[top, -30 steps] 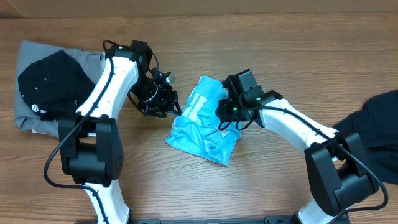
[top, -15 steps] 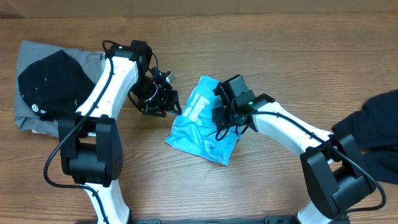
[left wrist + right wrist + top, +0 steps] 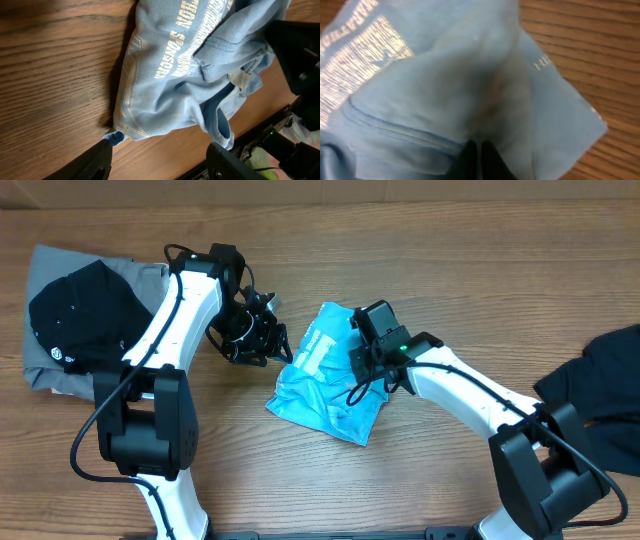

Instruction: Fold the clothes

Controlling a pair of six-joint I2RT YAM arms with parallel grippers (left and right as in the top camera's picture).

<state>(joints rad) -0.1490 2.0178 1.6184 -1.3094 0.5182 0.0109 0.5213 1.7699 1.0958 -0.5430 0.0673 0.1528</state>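
Observation:
A crumpled light-blue T-shirt (image 3: 325,385) with pale printed lettering lies mid-table; it is one of the clothes. My left gripper (image 3: 262,345) hovers just off its left edge. In the left wrist view this gripper (image 3: 162,167) is open, with bare wood between the fingers (image 3: 95,162) and the T-shirt's hem (image 3: 190,75) just ahead. My right gripper (image 3: 362,370) is down on the shirt's upper right part. In the right wrist view its dark tips (image 3: 481,160) are pressed together, and the T-shirt (image 3: 445,85) puckers around them.
A black garment (image 3: 75,315) lies on a folded grey one (image 3: 45,265) at the far left. Another black garment (image 3: 600,375) sits at the right edge. Wood tabletop (image 3: 450,270) surrounds the shirt.
The right gripper has shifted slightly right over the shirt and its jaws have closed into the fabric. The left arm has stayed in place, still open.

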